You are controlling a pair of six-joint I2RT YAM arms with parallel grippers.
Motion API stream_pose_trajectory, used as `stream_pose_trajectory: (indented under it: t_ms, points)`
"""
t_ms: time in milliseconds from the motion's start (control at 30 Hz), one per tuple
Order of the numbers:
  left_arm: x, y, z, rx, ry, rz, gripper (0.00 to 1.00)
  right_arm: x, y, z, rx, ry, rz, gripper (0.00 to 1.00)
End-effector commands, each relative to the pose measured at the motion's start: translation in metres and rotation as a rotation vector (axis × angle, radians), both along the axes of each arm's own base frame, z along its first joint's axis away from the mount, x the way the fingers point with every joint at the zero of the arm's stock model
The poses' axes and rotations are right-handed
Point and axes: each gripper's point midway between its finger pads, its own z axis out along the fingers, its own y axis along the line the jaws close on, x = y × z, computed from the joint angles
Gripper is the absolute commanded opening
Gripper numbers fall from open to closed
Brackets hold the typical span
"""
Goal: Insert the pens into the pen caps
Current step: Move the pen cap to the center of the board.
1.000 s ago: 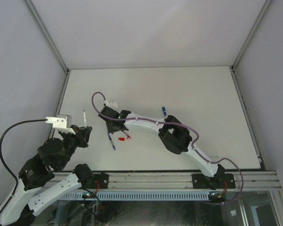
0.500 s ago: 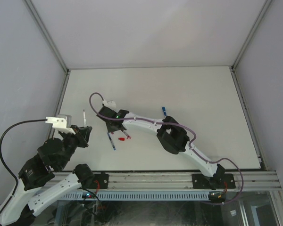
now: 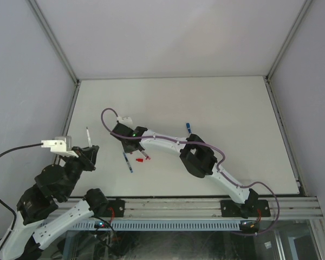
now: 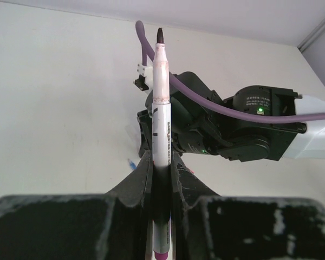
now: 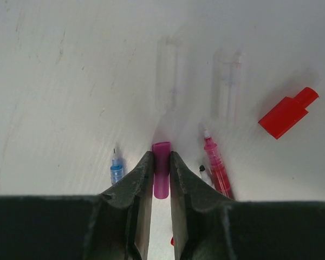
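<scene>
Left wrist view: the left gripper (image 4: 161, 164) is pinched on a white-barrelled pen (image 4: 161, 108), its two dark fingers pressed against the barrel on either side. The pen stands straight out of the grip with its dark uncapped tip at the far end and its magenta end close to the camera. Beyond it are the black wrist of the right arm (image 4: 244, 130), with a green light lit, and a purple cable (image 4: 206, 100) that loops over it. In the right wrist view, the right gripper (image 5: 161, 156) is low over the white table (image 5: 70, 65), its fingers closed against the two sides of a magenta cap (image 5: 162, 176) that points away from the camera. An uncapped blue pen (image 5: 116, 170) lies just left of the left finger. An uncapped red pen (image 5: 216, 165) lies just right of the right finger, and both tips point to the far side. A red cap (image 5: 288, 112) lies apart from them, farther off to the right. In the top external view the left gripper (image 3: 89, 154) is above the table's left edge, well apart from the right gripper (image 3: 129, 148), which is near the middle-left. A small blue cap (image 3: 189, 128) lies alone just beyond the right arm's forearm.
</scene>
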Motion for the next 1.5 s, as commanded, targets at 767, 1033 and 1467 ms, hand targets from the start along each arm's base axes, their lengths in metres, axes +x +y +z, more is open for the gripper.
stream_pose_trajectory:
  t_ms: [767, 1033, 1467]
  points:
    - [0.004, 0.012, -0.002, -0.008, -0.003, 0.080, 0.00, -0.023, -0.030, 0.098, 0.269, -0.070, 0.062, 0.08]
    - [0.006, 0.004, -0.004, 0.017, 0.009, 0.049, 0.00, -0.028, -0.135, 0.059, 0.130, -0.034, -0.101, 0.09]
    - [0.007, 0.000, -0.006, 0.029, 0.016, 0.039, 0.00, -0.059, -0.191, 0.009, 0.046, 0.089, -0.194, 0.10]
